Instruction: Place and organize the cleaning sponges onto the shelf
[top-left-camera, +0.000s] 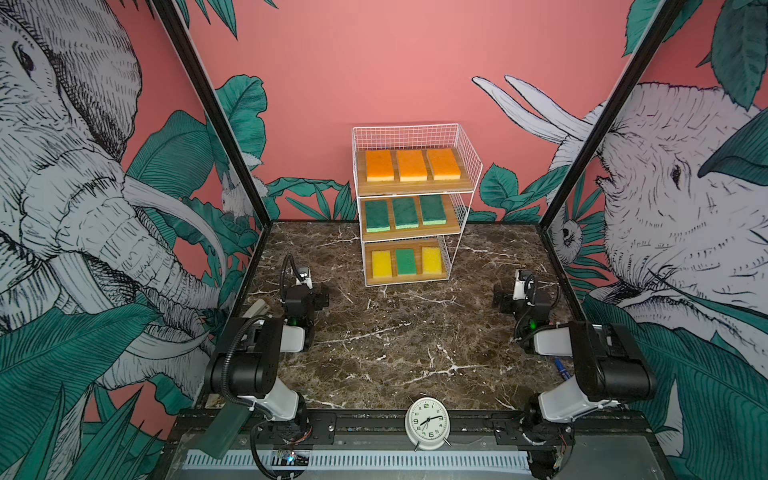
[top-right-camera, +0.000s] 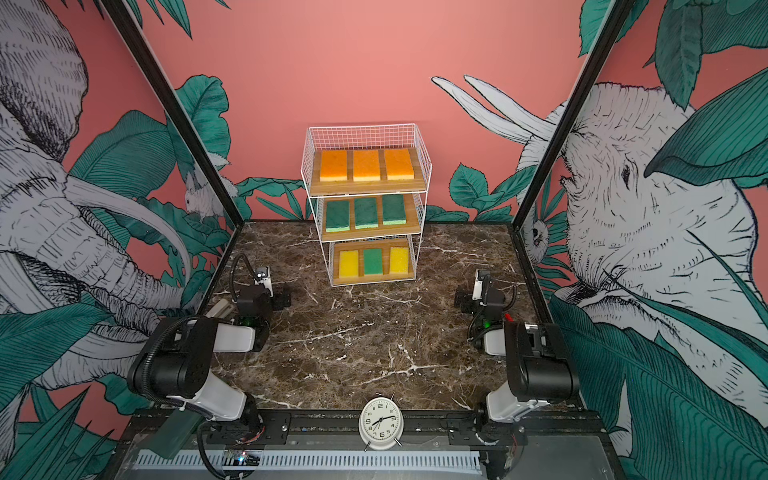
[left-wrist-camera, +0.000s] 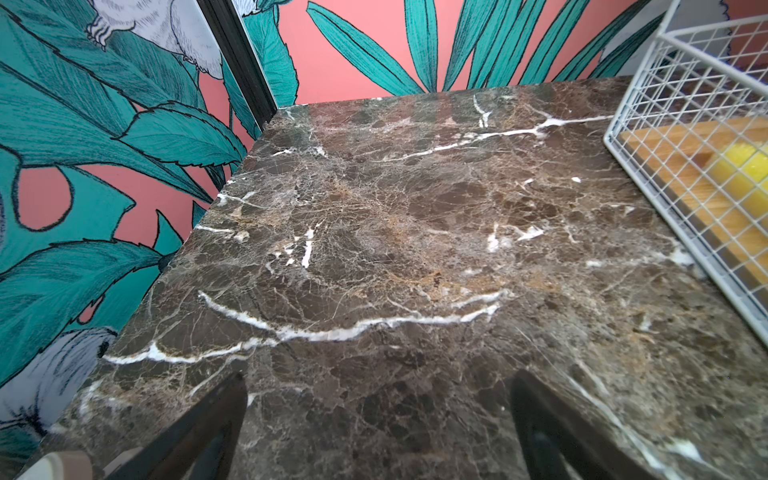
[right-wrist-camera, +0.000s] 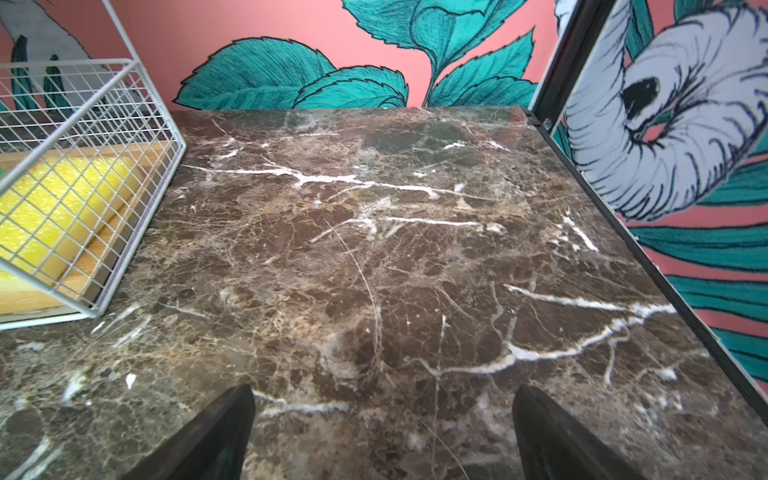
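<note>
All nine cleaning sponges (top-left-camera: 405, 212) lie flat on the shelf (top-left-camera: 405, 137), three to a tier: orange on top, dark green in the middle, and yellow, green, yellow on the lowest board. I read that as sorting by colour, with the spare green filling the bottom row. The shelf stands at the back of the surface (top-left-camera: 395, 345), its stepped fronts facing my arms. The left tool (left-wrist-camera: 378, 386) and right tool (right-wrist-camera: 384, 392) are both spread wide, holding nothing, low on either side of the bottom tier. There is plenty of open room between them. Only the shelf's wire sides and the surface edges hem me in.
</note>
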